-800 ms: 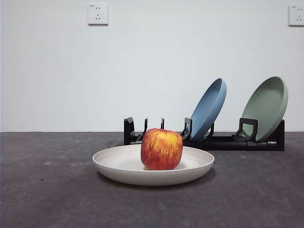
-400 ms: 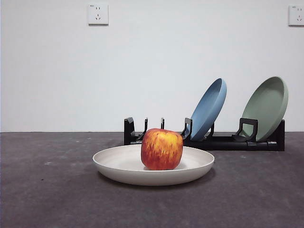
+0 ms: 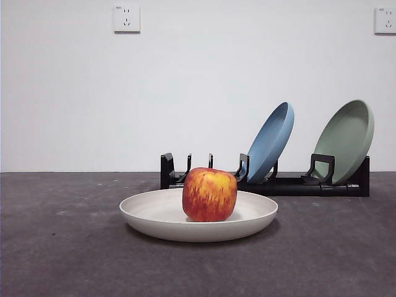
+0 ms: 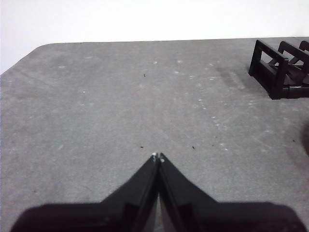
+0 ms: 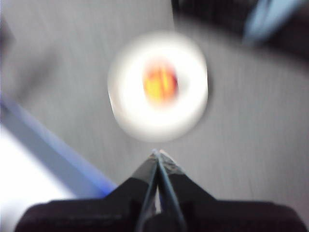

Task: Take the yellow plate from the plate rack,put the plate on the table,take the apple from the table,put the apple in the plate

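The cream yellow plate lies flat on the dark grey table in the front view. The red-and-yellow apple sits upright in it. The black plate rack stands behind them. The right wrist view is blurred; it shows the plate with the apple from high above, and my right gripper is shut and empty, well clear of them. My left gripper is shut and empty over bare table, with the rack's end far off to one side.
A blue plate and a pale green plate lean in the rack's right slots. The rack's left slots hold nothing. The table edge with a blue strip shows in the right wrist view. Two wall sockets hang on the white wall.
The plate, apple and rack stay put; the front view shifts very slightly. No arm shows in the front view in any frame.
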Action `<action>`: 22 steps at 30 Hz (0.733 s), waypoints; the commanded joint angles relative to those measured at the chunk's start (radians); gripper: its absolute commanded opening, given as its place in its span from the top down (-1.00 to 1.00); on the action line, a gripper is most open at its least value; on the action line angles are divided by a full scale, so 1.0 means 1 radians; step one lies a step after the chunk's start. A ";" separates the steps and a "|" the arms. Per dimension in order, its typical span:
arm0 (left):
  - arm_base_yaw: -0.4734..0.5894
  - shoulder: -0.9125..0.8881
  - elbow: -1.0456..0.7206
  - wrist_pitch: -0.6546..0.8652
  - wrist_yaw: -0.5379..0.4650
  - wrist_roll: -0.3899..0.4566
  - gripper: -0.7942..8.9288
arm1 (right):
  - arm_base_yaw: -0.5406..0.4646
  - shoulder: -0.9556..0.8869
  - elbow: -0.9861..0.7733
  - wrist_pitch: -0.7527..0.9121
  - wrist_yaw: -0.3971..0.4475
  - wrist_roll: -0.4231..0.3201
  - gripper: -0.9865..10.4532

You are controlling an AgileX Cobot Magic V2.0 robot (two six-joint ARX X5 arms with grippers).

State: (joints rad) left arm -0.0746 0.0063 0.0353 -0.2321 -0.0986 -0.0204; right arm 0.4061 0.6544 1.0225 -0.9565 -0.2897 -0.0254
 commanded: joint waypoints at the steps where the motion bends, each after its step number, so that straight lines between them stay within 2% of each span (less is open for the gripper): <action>1: 0.003 -0.003 -0.013 0.003 -0.001 -0.010 0.84 | -0.142 -0.083 -0.091 0.198 -0.113 -0.018 0.83; 4: 0.003 -0.003 -0.013 0.003 -0.001 -0.010 0.84 | -0.251 -0.169 -0.212 0.336 -0.097 -0.018 0.83; 9: 0.003 -0.003 -0.013 0.003 -0.001 -0.010 0.84 | -0.348 -0.324 -0.484 0.583 -0.095 -0.010 0.83; 12: 0.003 -0.003 -0.013 0.003 -0.001 -0.010 0.84 | -0.359 -0.411 -0.631 0.695 -0.070 -0.007 0.83; 15: 0.003 -0.003 -0.013 0.003 -0.001 -0.010 0.84 | -0.359 -0.492 -0.759 0.765 -0.004 0.040 0.83; 19: 0.003 -0.003 -0.013 0.003 -0.001 -0.010 0.84 | -0.359 -0.578 -0.875 0.776 0.074 0.109 0.83; 22: 0.003 -0.003 -0.013 0.003 -0.001 -0.010 0.84 | -0.359 -0.616 -0.919 0.767 0.083 0.122 0.83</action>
State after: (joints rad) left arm -0.0746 0.0059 0.0353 -0.2321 -0.0986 -0.0204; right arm 0.0471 0.0490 0.1139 -0.2039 -0.2089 0.0673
